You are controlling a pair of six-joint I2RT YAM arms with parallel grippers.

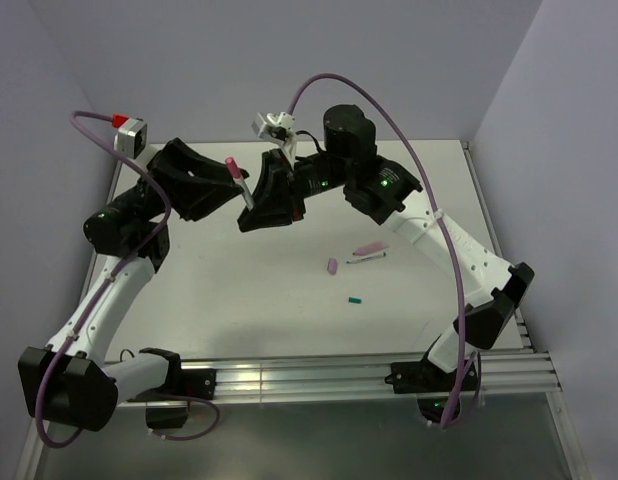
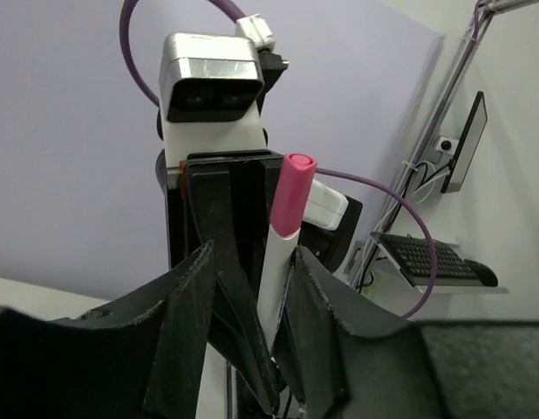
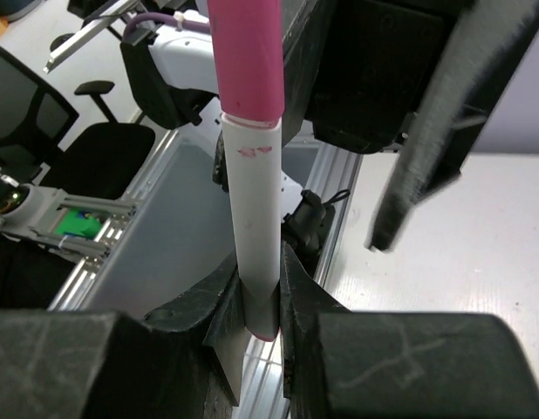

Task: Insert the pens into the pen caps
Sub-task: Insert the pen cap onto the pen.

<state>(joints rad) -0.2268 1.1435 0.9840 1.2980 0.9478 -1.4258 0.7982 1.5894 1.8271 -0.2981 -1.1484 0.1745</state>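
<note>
A pen [image 1: 237, 176] with a whitish barrel [image 3: 252, 209] and a pink cap [image 2: 292, 187] stands nearly upright in the air above the back of the table. My right gripper [image 3: 262, 292] is shut on the bottom end of the barrel. My left gripper [image 2: 252, 266] is open, its fingers [image 2: 193, 288] set apart on either side of the barrel below the pink cap, the barrel leaning against the right one. In the top view the left gripper [image 1: 227, 190] and right gripper [image 1: 257, 208] meet tip to tip.
On the table [image 1: 249, 300] to the right of centre lie a pink capped pen [image 1: 368, 249], a slim whitish pen [image 1: 365, 259], a lilac cap [image 1: 331, 266] and a small teal cap [image 1: 355, 298]. Purple cables [image 1: 389, 110] arch over both arms.
</note>
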